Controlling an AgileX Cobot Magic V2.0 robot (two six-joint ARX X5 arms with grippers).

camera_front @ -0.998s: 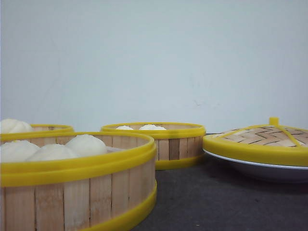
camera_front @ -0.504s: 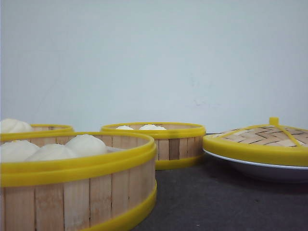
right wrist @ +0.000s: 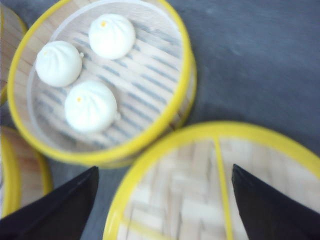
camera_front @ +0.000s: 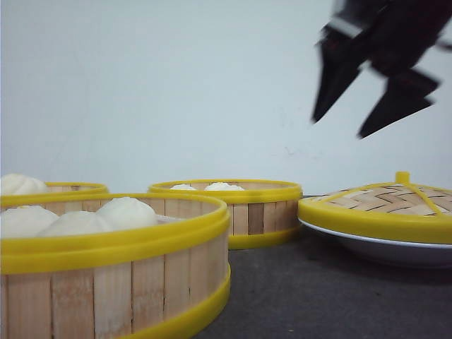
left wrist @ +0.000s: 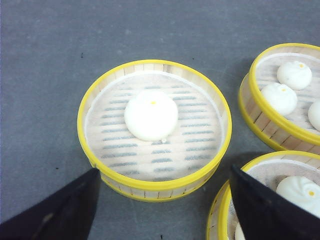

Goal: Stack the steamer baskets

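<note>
Our right end effector [camera_front: 337, 127] has just swung in, open and empty, above the lid [camera_front: 385, 201]; the 3 steamer baskets [camera_front: 226, 205] remain unstacked.

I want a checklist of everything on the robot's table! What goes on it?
Surface: dark grey table, bare between items.
Job's things: three steamer baskets, unstacked: one-bun basket, three-bun basket, near basket.
Clutter: woven lid resting on white plate.
Grippers: right gripper open, in the air above the lid; left gripper open above the one-bun basket.
Cables: nothing seen.
Surroundings: plain pale wall.
</note>
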